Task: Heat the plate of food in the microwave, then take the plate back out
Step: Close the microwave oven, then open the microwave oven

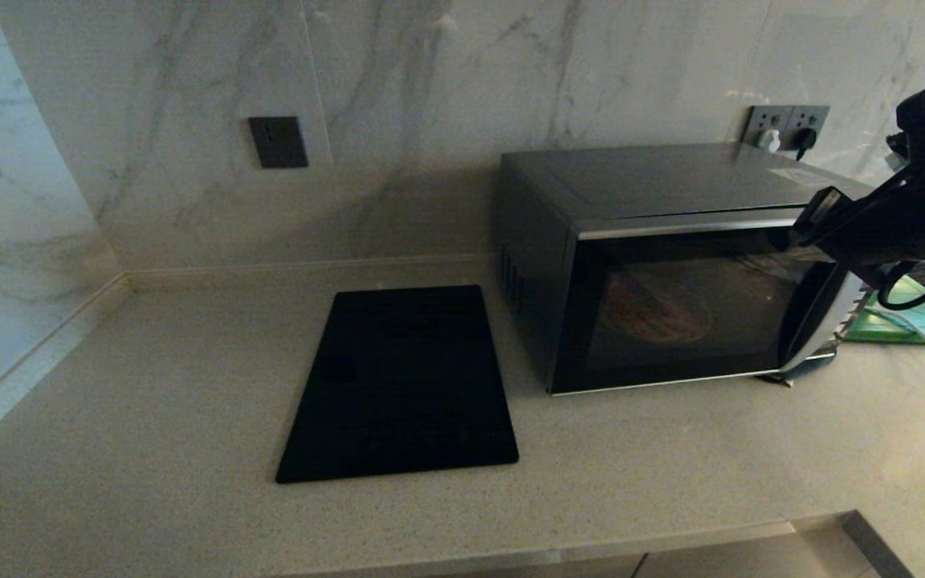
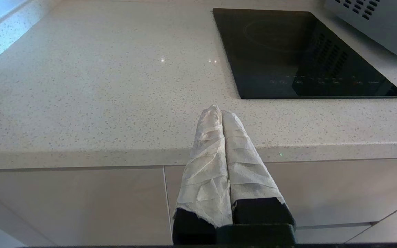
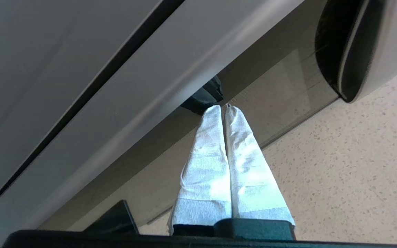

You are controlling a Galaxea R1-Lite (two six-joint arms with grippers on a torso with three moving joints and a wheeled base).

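The plate of food [image 1: 655,313] sits inside the shut microwave [image 1: 671,265] on the bench [image 1: 189,482]: light, rigid, probably slick, best gripped at its rim. My right end effector [image 3: 222,106], fingers together, presses the door's top; the curved handle [image 3: 353,51] is the real purchase.

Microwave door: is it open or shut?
Shut. The microwave has its black glass door flat against the front, and the plate of food shows dimly behind the glass.

Both our claws, left claw [image 2: 222,112] and right claw [image 3: 222,107], have white crinkled wrapping over black bases; our right arm [image 1: 904,213] is black, trailing cables.
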